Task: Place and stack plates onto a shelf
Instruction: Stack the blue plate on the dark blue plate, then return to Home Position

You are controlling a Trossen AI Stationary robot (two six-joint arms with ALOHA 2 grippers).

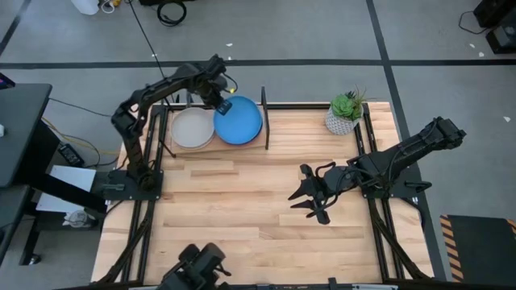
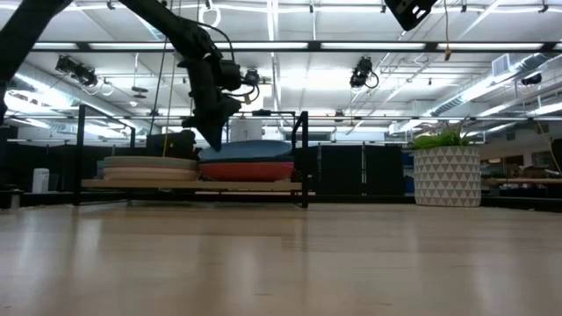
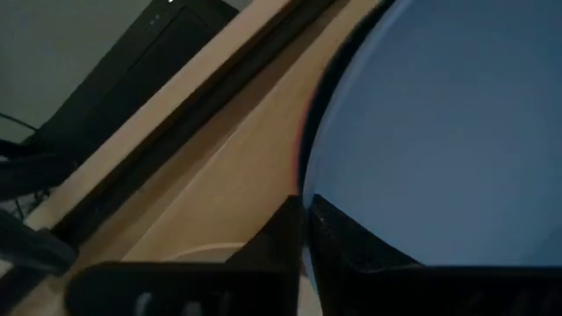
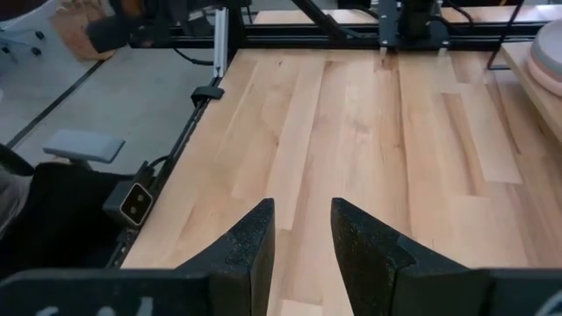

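- The wooden tabletop [image 1: 242, 201] carries the shelf [image 1: 179, 153] along its far edge, beside a small potted plant [image 1: 345, 113].
- On the shelf, two stacks of plates sit side by side: a cream-topped stack [image 1: 192, 129] and a blue plate [image 1: 242, 122] on top of a red-edged one [image 2: 250, 170].
- The left gripper [image 1: 221, 103], fingers together, is at the blue plate's rim (at the plate's left edge), holding nothing.
- The right gripper [image 1: 310, 193] waits mid-table, fingers apart and empty.
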